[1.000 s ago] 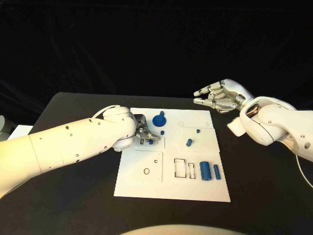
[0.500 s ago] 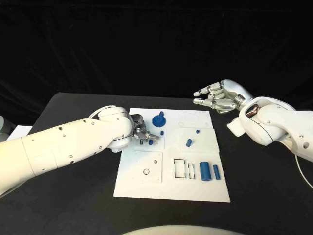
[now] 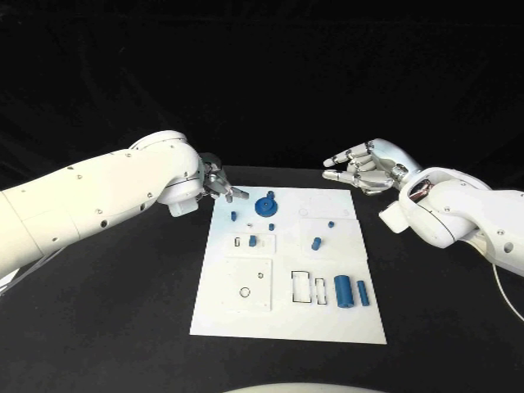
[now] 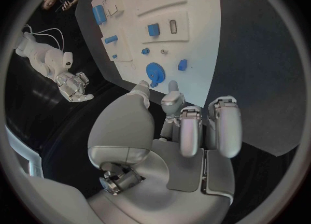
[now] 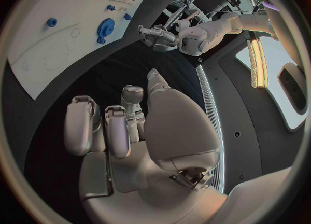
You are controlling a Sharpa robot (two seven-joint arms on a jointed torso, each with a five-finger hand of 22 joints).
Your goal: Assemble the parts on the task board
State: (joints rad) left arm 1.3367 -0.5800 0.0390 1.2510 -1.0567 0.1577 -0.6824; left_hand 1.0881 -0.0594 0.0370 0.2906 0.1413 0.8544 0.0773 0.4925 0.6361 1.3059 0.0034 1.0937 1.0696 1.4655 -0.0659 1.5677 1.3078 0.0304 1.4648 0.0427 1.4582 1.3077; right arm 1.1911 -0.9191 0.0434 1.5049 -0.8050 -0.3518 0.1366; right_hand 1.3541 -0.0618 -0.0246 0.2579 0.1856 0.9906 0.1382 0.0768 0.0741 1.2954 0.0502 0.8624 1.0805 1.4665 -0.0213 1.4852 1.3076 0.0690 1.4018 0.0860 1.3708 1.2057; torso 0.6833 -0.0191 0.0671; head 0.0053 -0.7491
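Two silver many-fingered hands sit off the white rectangular task board [image 3: 288,270], operator: your left hand [image 3: 216,182] hangs at its eleven o'clock corner, fingers loosely curled with nothing in them, and your right hand [image 3: 363,166] at one o'clock, fingers apart and holding nothing. On the board you have a round blue gear-like part [image 3: 266,205] near twelve o'clock, small blue pegs [image 3: 317,241] around the middle, and two blue cylinders [image 3: 345,288] lying on their sides toward four o'clock.
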